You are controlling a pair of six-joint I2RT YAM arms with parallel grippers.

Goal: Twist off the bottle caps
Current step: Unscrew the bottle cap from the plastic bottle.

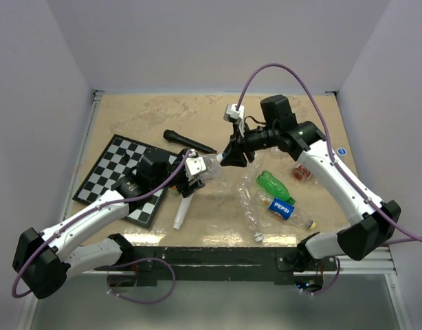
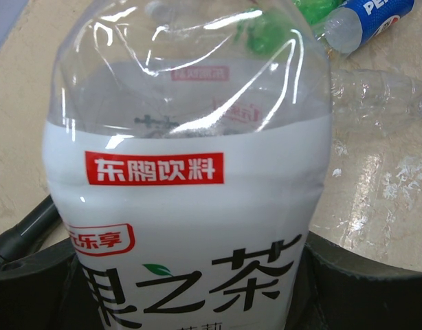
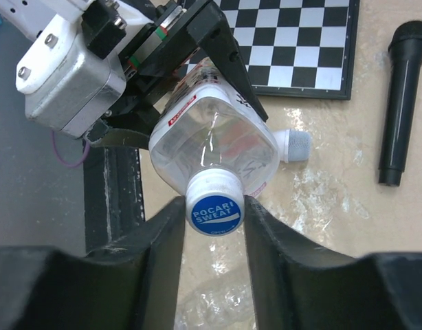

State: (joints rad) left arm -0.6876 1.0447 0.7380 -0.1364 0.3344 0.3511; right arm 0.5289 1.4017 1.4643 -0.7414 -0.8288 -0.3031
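Left claw squeezes the clear bottle by its body, up off the surface. Right claw pinches the blue cap from both sides. The bottle lies sideways, with its cap pointing at the right claw, between the chessboard and the Pepsi bottle. Only the right wrist view shows the cap clearly. The top view partly hides it. Walls stand along three edges.

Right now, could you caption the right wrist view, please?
Right pincer grips the blue-topped cap; left pincer holds the bottle.
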